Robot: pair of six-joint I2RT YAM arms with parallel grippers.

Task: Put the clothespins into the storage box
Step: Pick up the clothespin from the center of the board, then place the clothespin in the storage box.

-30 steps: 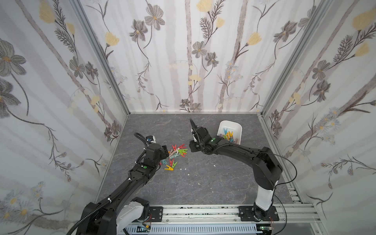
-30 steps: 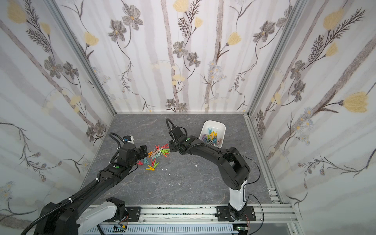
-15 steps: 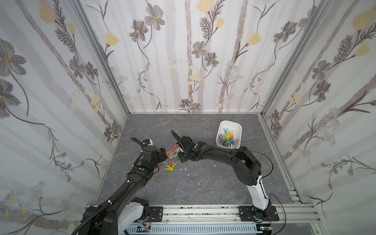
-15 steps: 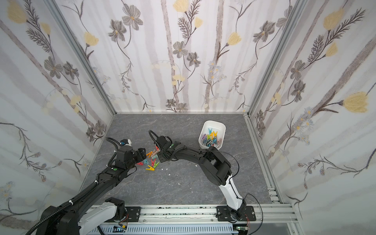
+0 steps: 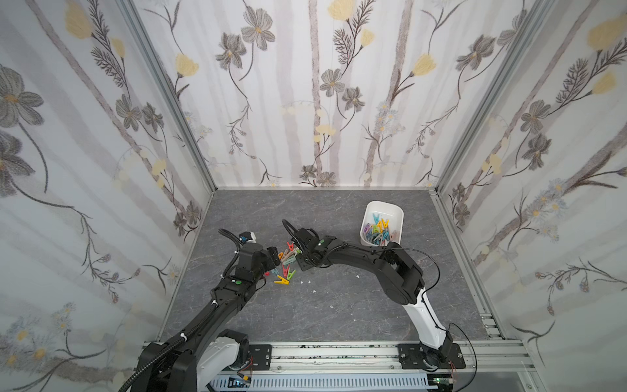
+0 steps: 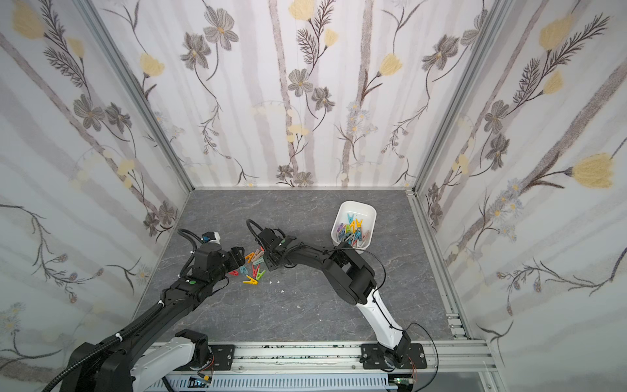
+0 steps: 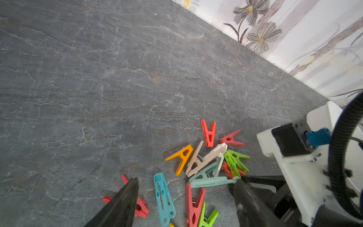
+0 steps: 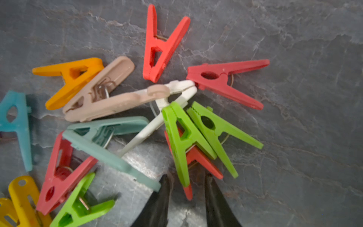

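We list: clothespins (image 5: 286,263) left of table (image 5: 339,305) centre; storage box (image 5: 383,204) near far right corner; left gripper (image 7: 186,179) spread over teal peg (image 7: 164,198), right gripper (image 8: 186,180) narrowly parted round green peg (image 8: 182,137), for picking.

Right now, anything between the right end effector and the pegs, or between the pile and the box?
Nothing visible. The right end effector brackets the leg tips of a green clothespin lying on a red one. No object shows on the table between pile and storage box.
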